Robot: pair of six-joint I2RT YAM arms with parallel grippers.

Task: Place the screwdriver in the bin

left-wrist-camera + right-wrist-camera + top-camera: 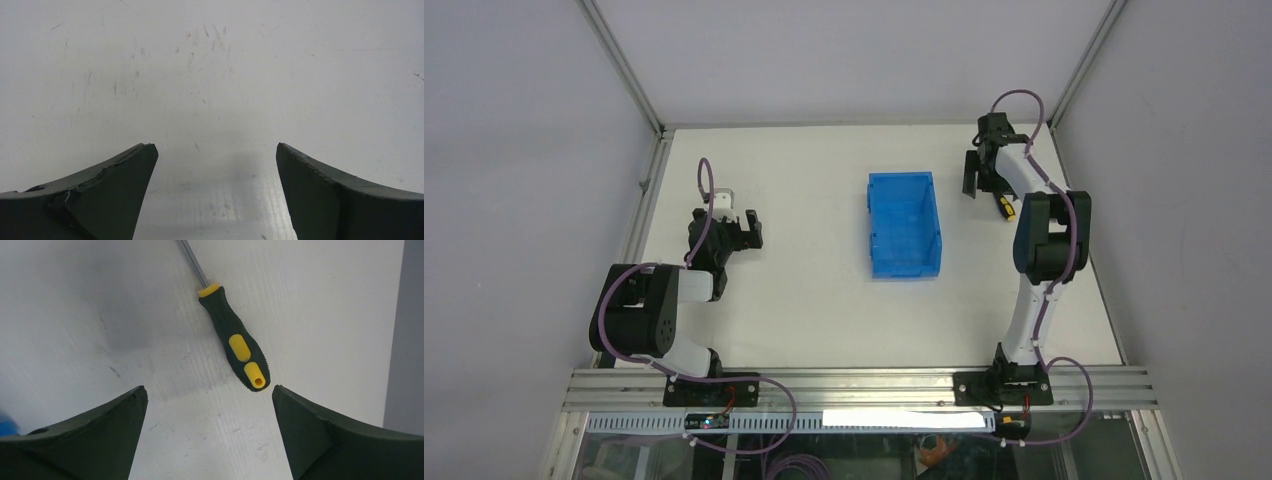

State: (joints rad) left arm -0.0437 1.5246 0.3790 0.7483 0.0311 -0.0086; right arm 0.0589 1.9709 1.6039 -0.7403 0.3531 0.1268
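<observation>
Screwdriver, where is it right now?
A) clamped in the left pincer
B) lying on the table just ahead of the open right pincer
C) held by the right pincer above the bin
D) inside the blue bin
B: the screwdriver lies flat on the table, just ahead of the right pincer, whose fingers stand apart with nothing between them.

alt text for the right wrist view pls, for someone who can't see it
A screwdriver with a black-and-yellow handle lies flat on the white table, shaft running off the top edge. The right gripper's two dark fingers frame the bottom corners, open and not touching it.
</observation>
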